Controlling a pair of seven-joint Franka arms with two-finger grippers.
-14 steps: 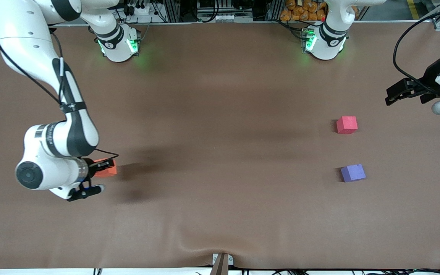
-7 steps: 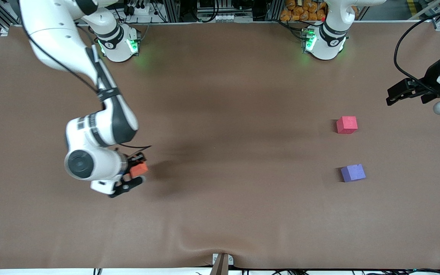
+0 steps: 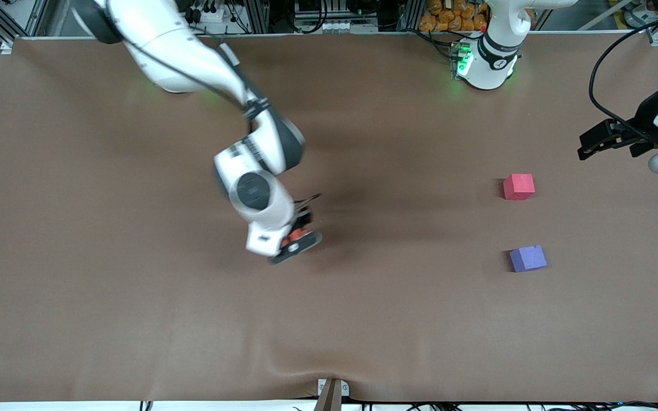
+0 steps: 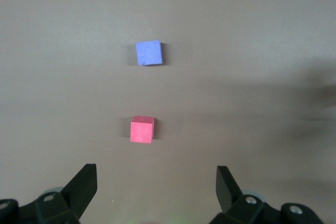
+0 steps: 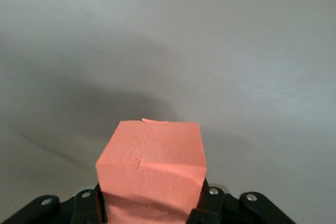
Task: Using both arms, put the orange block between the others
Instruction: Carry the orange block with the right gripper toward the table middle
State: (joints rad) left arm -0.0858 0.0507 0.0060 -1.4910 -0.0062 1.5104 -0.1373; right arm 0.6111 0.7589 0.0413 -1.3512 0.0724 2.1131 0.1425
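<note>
While the right arm reaches out from its base over the middle of the brown cloth-covered table [image 3: 135,319], its black two-finger right gripper [image 3: 297,237] hangs above the tabletop with its fingers clamped on the small bright orange foam cube [image 3: 293,234]. Seen from the right wrist, the cube [image 5: 152,169] sits squarely between the two black fingers [image 5: 210,205], lifted clear of the surface.

Toward the left arm's end of the table lie the small pinkish-red matte cube [image 3: 518,186] and the small purple-blue matte cube [image 3: 528,258], well apart from each other, the purple-blue one nearer the front camera. Bare cloth shows between them.

At that end, the left arm waits, its black left gripper [image 3: 597,140] raised over the table's edge region, fingers [image 4: 84,187] spread wide and empty. Its wrist camera looks down on the pinkish-red cube [image 4: 142,129] and the purple-blue cube [image 4: 149,53].
</note>
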